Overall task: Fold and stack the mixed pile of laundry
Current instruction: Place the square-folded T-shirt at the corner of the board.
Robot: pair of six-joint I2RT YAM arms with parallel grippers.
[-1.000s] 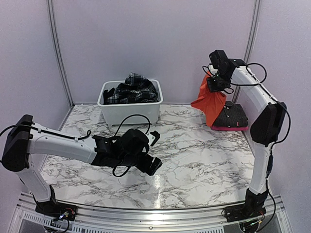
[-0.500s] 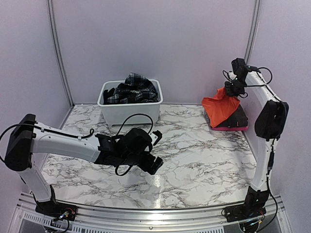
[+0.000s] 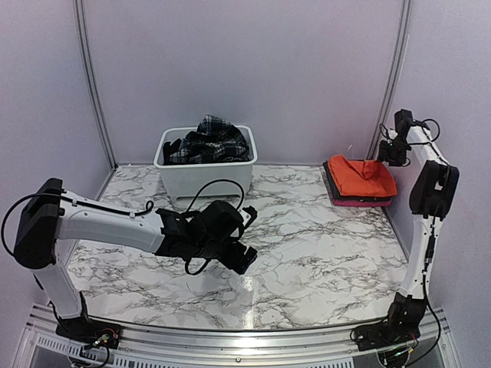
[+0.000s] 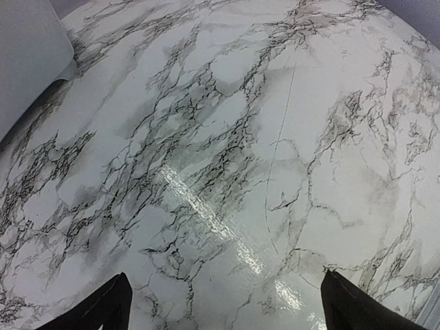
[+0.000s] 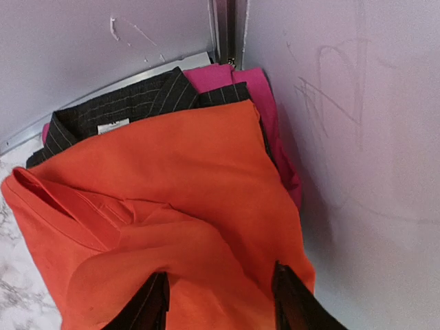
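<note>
– Right wrist: right tool point(image 5: 220, 302), state?
– Spread. Two dark fingertips point(image 5: 152, 302) sit apart at the bottom edge, with the orange T-shirt point(image 5: 172, 206) showing between them. Cannot tell if they touch the cloth.
– Shirt where?
– Lying on top of a stack. The dark pinstriped garment point(image 5: 110, 113) is under it and the pink garment point(image 5: 258, 86) peeks out at the far side. The stack sits in the far right corner of the bench point(image 3: 307, 245), against the wall point(image 5: 344, 137).
– Top external agrees?
– Yes. The right tool hangs by the wall, just beside the stack's far right edge. The shirt covers most of the stack.
– Left tool point(image 4: 227, 309)?
– Left wrist shows it spread wide, nothing between the fingertips, bare marble bench below. From above it is low over the bench, left of centre.
– Rest of the pile?
– The plaid skirt point(image 3: 213, 136) is heaped in the white tub point(image 3: 205, 178) at the far edge, left of centre, well apart from the stack.
</note>
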